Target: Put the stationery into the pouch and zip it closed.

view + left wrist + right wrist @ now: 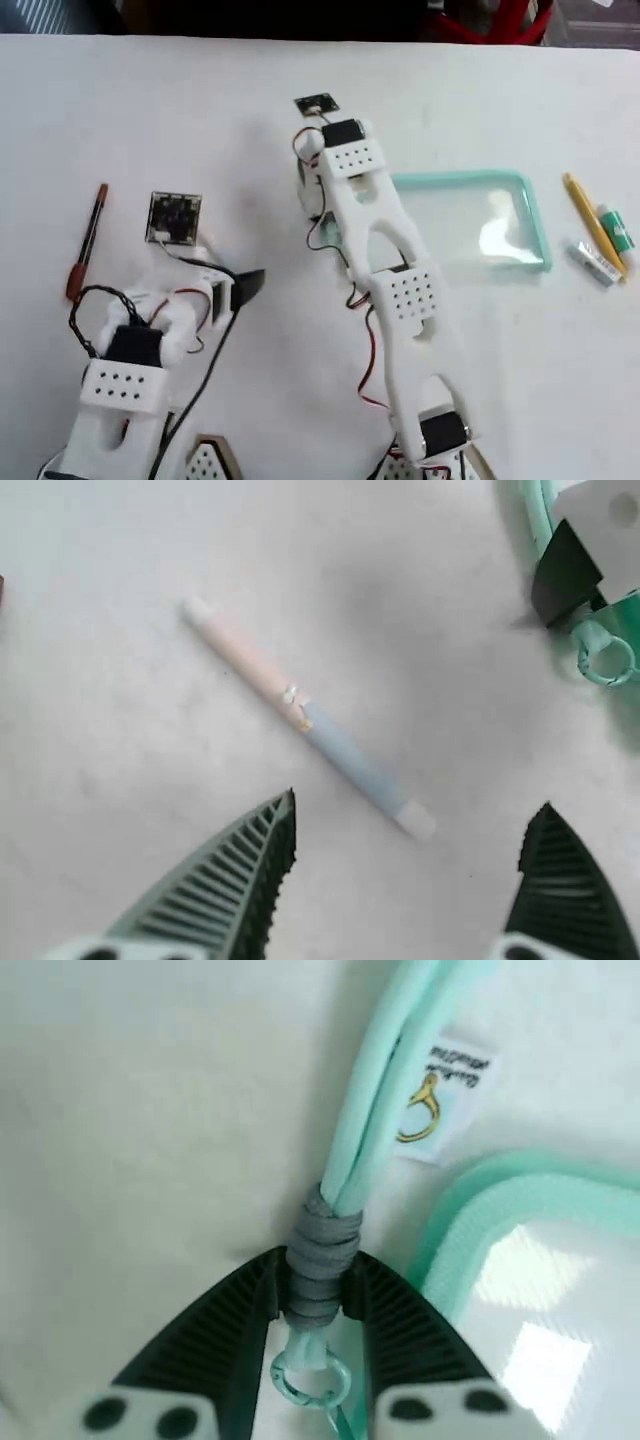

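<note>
A teal pouch (470, 222) with a clear window lies right of centre. My right gripper (318, 1270) is shut on the grey wrap (320, 1250) at the pouch's teal strap, by its left end (312, 195); a teal ring (310, 1380) hangs under the jaws. A pink-and-blue pen (305, 715) lies on the table just beyond my open left gripper (415, 815), which holds nothing. That gripper (238, 285) sits at the lower left. A red pen (88, 240) lies at the far left. A yellow pencil (592, 225), a green-white stick (615, 226) and a small grey piece (590, 262) lie right of the pouch.
A white label (440, 1100) is sewn to the pouch strap. The right gripper with the teal ring (600, 660) shows in the left wrist view, close beyond the pastel pen. Cables run around both arm bases. The table's far edge (200, 36) borders a dark background.
</note>
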Robot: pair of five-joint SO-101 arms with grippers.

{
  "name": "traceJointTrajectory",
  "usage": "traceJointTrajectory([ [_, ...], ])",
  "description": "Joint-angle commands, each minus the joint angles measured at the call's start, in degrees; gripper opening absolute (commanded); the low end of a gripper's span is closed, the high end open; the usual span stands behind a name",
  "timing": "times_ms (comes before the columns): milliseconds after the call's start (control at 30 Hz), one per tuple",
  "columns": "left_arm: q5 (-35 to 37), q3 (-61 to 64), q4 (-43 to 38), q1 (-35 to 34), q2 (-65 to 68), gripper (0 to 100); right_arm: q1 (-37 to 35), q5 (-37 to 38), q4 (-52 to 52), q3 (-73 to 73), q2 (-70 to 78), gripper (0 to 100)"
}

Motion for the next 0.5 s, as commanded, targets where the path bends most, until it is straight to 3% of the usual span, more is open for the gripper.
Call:
traceJointTrajectory([
  [0, 0.3, -0.4, -0.2, 0.7, -1.2, 36, 0.4, -0.3, 4.7, -9.0, -5.5, 1.7],
  [200, 1.2, -3.1, -0.4, 4.9, -1.3, 37, -0.1, -0.3, 6.5, -16.7, -16.5, 1.7],
  [467, 16.2, -14.7, -0.5, 17.2, -1.2, 41, -4.0, -3.8, 6.5, -17.3, -34.6, 1.7],
])
